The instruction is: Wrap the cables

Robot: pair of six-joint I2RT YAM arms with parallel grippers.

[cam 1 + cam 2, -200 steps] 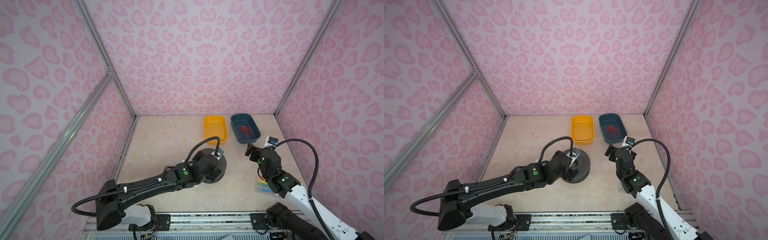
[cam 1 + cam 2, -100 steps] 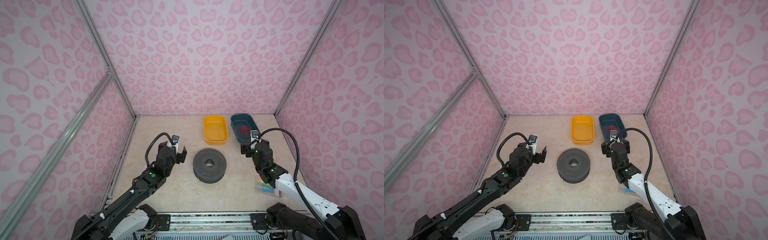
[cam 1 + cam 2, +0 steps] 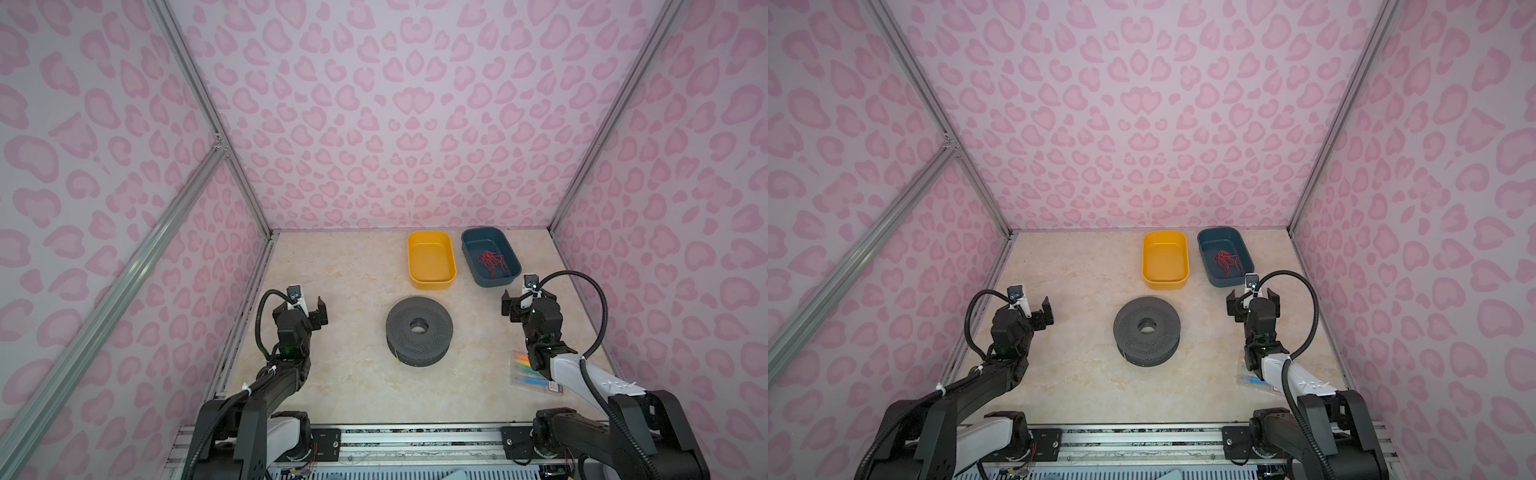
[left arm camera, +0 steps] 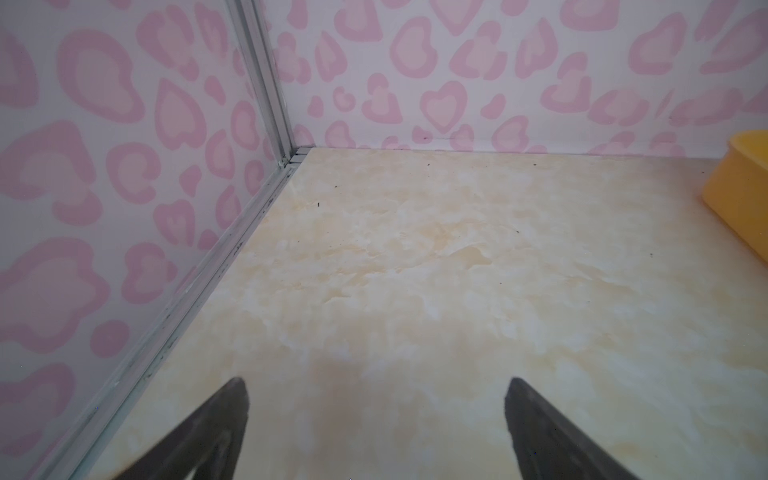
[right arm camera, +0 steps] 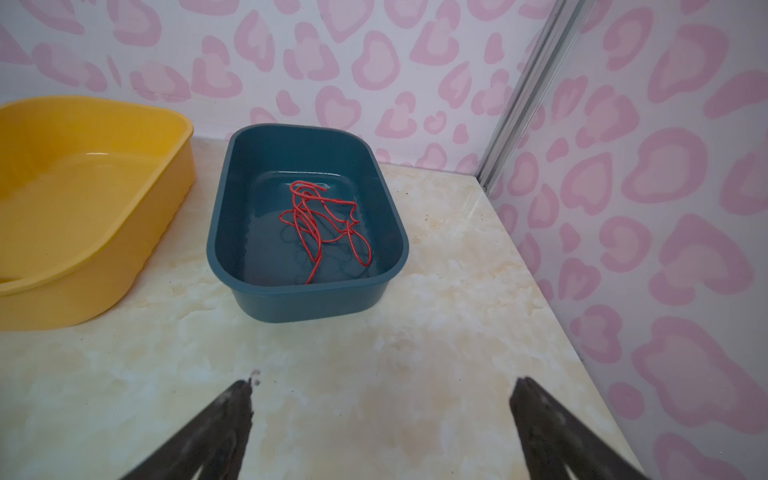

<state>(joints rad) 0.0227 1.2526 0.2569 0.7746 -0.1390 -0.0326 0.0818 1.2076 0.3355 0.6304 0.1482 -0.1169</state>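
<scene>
Position: yellow wire [image 3: 396,354] shows only as a faint trace at the near edge of the spool [image 3: 434,332], mid-bench [image 3: 332,374] | Handling: we judge it light, springy, slippery; pinch the free end | left fingers [image 4: 220,424], right fingers [image 5: 216,428]: spread wide, empty.

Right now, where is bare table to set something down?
Widest: the far beige marble table between the left wall and the yellow plastic tub. Also the near strip before the dark grey perforated spool. Crowded: far right by the blue plastic tub; near right, a clear plastic packet under the right arm.
</scene>
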